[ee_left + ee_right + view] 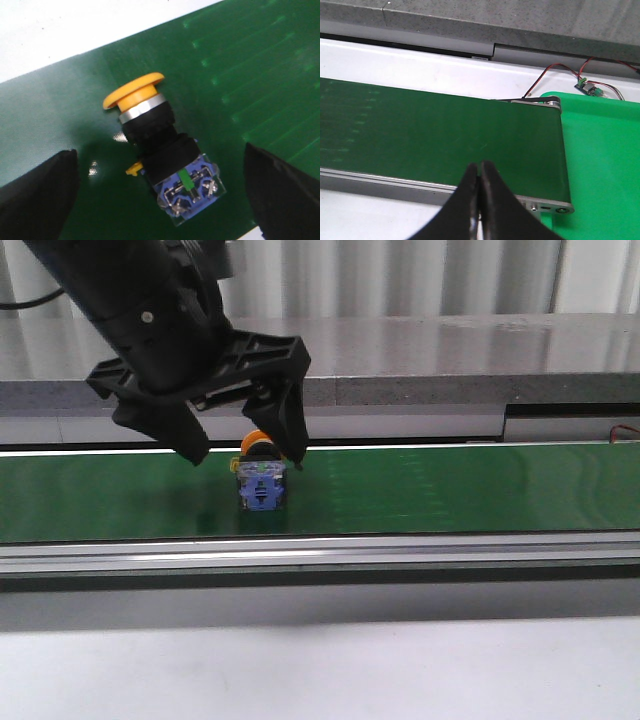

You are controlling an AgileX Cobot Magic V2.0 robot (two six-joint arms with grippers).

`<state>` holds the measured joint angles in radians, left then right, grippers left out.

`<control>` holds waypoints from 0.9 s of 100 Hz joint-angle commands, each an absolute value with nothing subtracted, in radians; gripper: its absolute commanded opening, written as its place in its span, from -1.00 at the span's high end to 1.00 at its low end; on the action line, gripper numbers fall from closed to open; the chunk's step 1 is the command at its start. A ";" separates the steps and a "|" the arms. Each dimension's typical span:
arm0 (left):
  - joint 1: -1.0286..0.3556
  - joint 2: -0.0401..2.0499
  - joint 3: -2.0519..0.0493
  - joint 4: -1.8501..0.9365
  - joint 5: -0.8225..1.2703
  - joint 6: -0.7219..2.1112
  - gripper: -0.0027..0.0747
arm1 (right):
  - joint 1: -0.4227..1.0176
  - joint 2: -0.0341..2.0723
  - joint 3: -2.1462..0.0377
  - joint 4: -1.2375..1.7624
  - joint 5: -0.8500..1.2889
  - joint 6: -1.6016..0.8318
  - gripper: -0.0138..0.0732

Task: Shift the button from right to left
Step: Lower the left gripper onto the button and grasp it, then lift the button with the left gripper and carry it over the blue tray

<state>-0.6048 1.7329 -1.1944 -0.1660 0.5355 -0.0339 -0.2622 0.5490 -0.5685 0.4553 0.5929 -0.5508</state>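
Front view: the left gripper (pixel 245 458) hangs wide-spread around the button (pixel 259 476) lying on the green belt (pixel 450 490); the right gripper (pixel 479 197) is pressed closed, empty.

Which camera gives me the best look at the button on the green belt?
The left wrist view: the button fills the frame, lying on its side between the open left pincer, yellow cap and blue base clear. The front view shows it small, partly behind that pincer. The right wrist view misses it.
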 commanded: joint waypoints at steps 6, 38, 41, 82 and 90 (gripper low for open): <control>-0.611 1.727 -1.224 -0.159 0.517 -0.042 -0.67 | -0.262 0.549 -0.593 0.481 0.538 -0.558 0.84; -0.611 1.721 -1.224 -0.120 0.551 -0.042 0.81 | -0.262 0.549 -0.593 0.481 0.538 -0.558 0.84; -0.611 1.712 -1.224 -0.105 0.563 -0.042 0.99 | -0.262 0.549 -0.593 0.481 0.538 -0.558 0.84; -0.461 1.397 -1.191 0.014 0.745 -0.042 0.98 | -0.262 0.549 -0.593 0.481 0.538 -0.558 0.84; -0.383 1.328 -1.153 0.044 0.762 -0.029 0.98 | -0.262 0.549 -0.593 0.481 0.538 -0.558 0.84</control>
